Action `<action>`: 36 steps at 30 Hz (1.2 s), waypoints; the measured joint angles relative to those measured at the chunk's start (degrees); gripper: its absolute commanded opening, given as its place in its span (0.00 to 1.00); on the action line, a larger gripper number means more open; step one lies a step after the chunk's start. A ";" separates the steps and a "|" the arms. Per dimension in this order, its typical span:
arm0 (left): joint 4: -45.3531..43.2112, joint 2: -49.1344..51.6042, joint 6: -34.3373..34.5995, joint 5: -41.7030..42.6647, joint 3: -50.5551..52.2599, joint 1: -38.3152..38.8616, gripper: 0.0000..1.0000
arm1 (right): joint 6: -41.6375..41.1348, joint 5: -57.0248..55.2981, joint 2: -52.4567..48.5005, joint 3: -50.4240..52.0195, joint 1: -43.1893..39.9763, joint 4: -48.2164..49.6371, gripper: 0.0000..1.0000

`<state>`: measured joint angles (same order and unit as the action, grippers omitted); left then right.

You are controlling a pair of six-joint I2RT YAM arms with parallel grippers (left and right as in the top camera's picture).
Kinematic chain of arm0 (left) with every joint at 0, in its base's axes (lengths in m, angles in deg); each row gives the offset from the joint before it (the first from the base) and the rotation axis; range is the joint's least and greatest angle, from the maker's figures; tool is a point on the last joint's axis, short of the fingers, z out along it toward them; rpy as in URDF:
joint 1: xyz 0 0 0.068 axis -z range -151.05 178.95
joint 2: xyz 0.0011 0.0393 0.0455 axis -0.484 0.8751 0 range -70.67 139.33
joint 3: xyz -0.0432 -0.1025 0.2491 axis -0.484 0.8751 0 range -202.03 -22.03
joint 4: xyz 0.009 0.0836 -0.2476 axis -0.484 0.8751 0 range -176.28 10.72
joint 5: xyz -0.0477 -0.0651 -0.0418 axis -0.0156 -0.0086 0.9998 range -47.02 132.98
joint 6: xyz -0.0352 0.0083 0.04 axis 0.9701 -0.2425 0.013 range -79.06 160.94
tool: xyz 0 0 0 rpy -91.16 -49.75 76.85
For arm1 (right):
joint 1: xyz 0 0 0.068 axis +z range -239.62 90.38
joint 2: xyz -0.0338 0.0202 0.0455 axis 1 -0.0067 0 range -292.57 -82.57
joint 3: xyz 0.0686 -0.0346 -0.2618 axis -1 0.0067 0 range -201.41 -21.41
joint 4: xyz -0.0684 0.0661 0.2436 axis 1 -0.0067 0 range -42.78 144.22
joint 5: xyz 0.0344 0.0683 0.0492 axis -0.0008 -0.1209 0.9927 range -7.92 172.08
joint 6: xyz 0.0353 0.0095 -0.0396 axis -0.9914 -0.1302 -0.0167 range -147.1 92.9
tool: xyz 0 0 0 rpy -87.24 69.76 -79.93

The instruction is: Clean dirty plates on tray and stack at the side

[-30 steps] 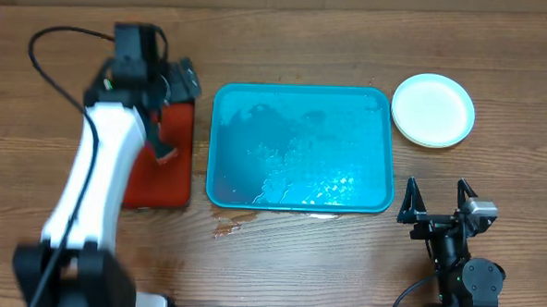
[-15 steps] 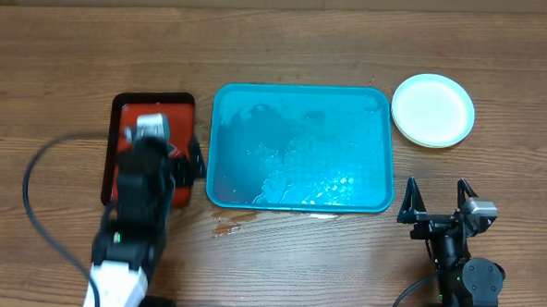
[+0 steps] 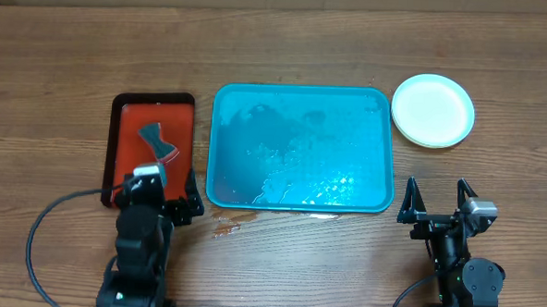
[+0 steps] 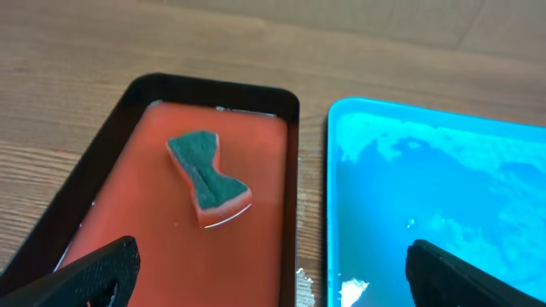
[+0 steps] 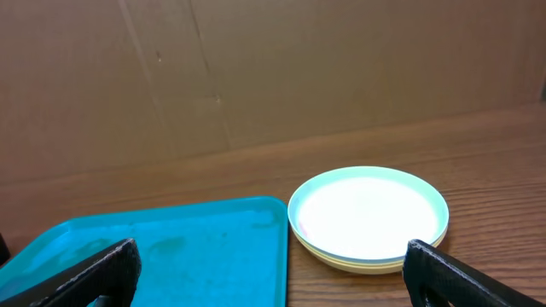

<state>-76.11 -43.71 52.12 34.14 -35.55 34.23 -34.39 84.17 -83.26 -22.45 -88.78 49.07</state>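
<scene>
- The wooden desk (image 3: pixel 56 61) carried everything, with a small wet patch (image 3: pixel 229 228) just in front of the tray's near left corner.
- The turquoise tray (image 3: pixel 302 145) lay in the middle with no plates on it, only a film of water.
- A smaller red tray (image 3: pixel 125 170) sat just beside it on the left.
- The plates (image 3: pixel 433 110) stood stacked on the desk near the tray's far right corner, light blue on top of yellow-green (top face looked clean), so the job seemed essentially done.
- The left claw (image 3: pixel 153 202) hung spread wide and empty over the red tray's near end.
- The right claw (image 3: pixel 435 202) was equally wide and empty, near the stack but apart from it.
- The sponge (image 3: pixel 159 143) rested in the red tray.
</scene>
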 measured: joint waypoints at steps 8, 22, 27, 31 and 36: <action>-5.33 -13.64 -1.11 0.00 8.94 0.00 1.00 | 0.00 0.00 0.02 0.00 0.00 0.00 1.00; -6.36 -25.99 -1.16 0.33 12.90 -0.07 1.00 | 0.00 0.00 0.02 0.00 0.00 -0.02 1.00; -6.29 -26.01 -1.16 0.94 12.90 -1.77 0.99 | 0.00 0.02 0.02 0.00 0.00 0.00 1.00; -6.12 -26.01 -1.88 1.84 12.90 -2.84 1.00 | 0.00 0.00 0.02 0.00 0.00 -0.02 1.00; -5.84 -26.01 -5.68 4.02 12.90 -3.08 1.00 | 0.00 0.00 0.02 0.00 0.00 -0.02 1.00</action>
<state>-81.94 -69.72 46.43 38.16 -22.65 31.14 -34.39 84.17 -83.24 -22.45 -88.78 49.05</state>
